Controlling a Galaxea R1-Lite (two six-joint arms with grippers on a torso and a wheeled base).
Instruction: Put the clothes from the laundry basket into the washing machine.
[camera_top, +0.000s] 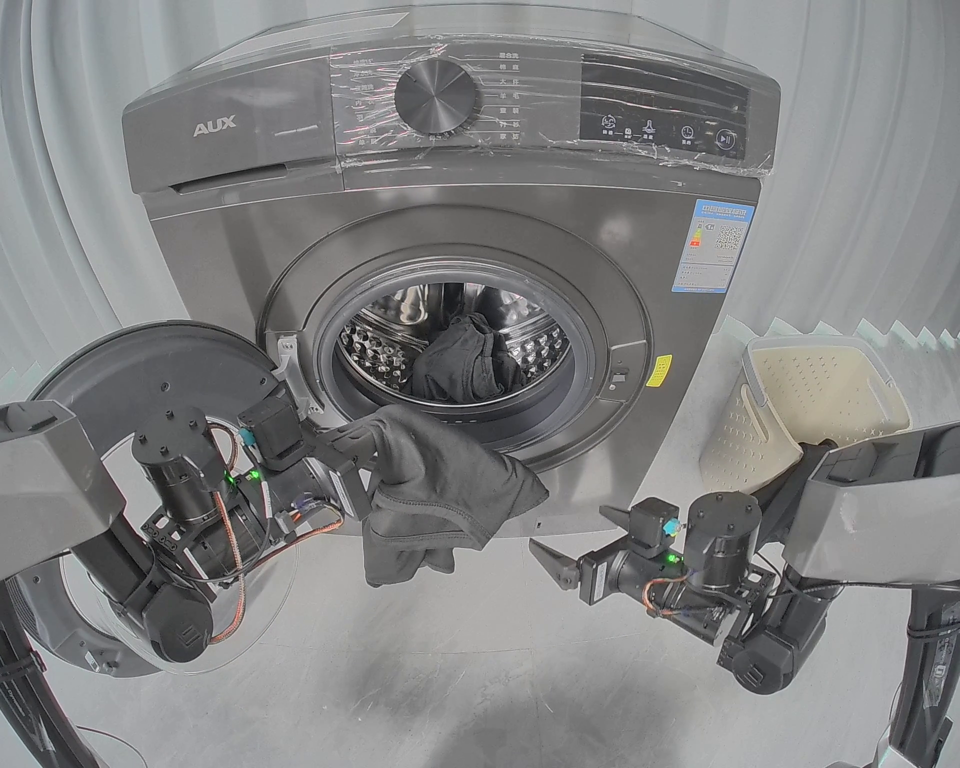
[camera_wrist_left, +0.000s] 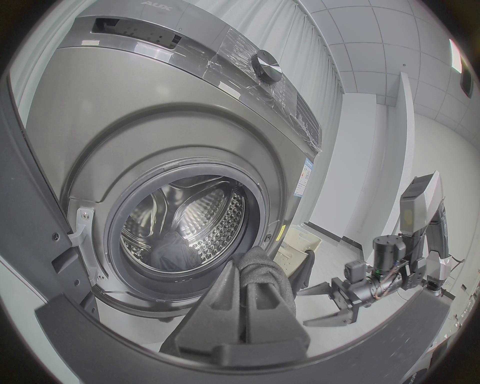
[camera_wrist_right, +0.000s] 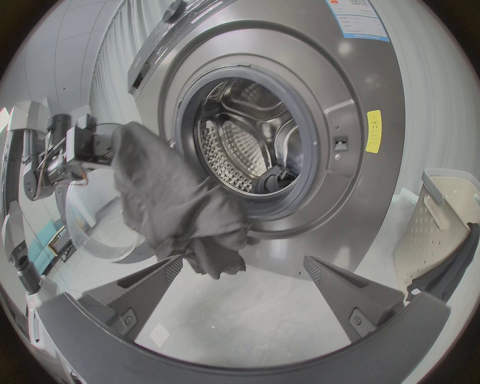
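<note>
The grey washing machine (camera_top: 450, 240) stands with its door (camera_top: 150, 370) swung open to the left. A dark garment (camera_top: 465, 360) lies inside the drum (camera_wrist_right: 240, 145). My left gripper (camera_top: 362, 445) is shut on a dark grey garment (camera_top: 440, 490), which hangs just in front of the drum's lower left rim. The left wrist view has the cloth (camera_wrist_left: 262, 272) pinched between the fingers (camera_wrist_left: 225, 305). My right gripper (camera_top: 572, 532) is held open low in front of the machine, right of the hanging garment (camera_wrist_right: 170, 200), with nothing in it.
A cream laundry basket (camera_top: 760, 350) stands on the floor to the right of the machine, with a dark cloth (camera_wrist_right: 450, 270) draped over its edge. The open door's glass bowl (camera_wrist_right: 95, 225) sits behind my left arm. Bare floor lies in front.
</note>
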